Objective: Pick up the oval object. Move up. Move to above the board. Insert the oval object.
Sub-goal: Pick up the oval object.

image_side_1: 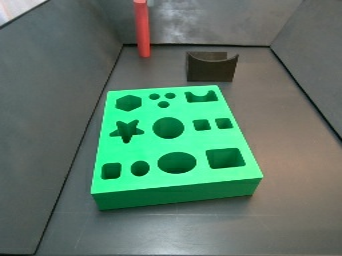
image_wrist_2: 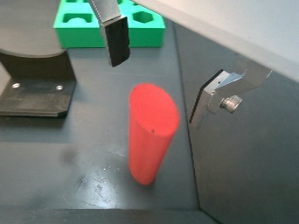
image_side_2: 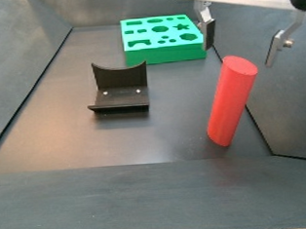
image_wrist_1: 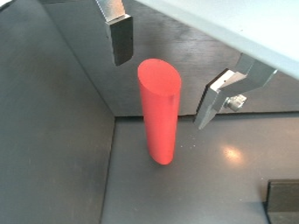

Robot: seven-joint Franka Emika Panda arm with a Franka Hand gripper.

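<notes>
The oval object (image_side_2: 230, 100) is a plain red peg standing upright on the dark floor, close to a grey side wall. My gripper (image_side_2: 246, 38) hangs open just above its top. In both wrist views the oval top (image_wrist_1: 158, 77) (image_wrist_2: 152, 109) lies below and between the fingers (image_wrist_1: 121, 39) (image_wrist_2: 115, 42), with gaps on both sides and nothing held. The gripper (image_wrist_1: 167, 70) (image_wrist_2: 163, 70) touches nothing. The green board (image_side_1: 174, 196) (image_side_2: 165, 53) (image_wrist_2: 146, 37) lies flat some way from the peg, cutouts facing up. A side view shows the peg (image_side_1: 140, 28) at the far corner, with the gripper out of frame.
The dark fixture (image_side_2: 117, 87) (image_side_1: 211, 65) (image_wrist_2: 35, 83) stands on the floor off to one side of the peg. Sloping grey walls (image_side_2: 22, 66) enclose the floor, and one wall (image_side_2: 292, 108) rises right beside the peg.
</notes>
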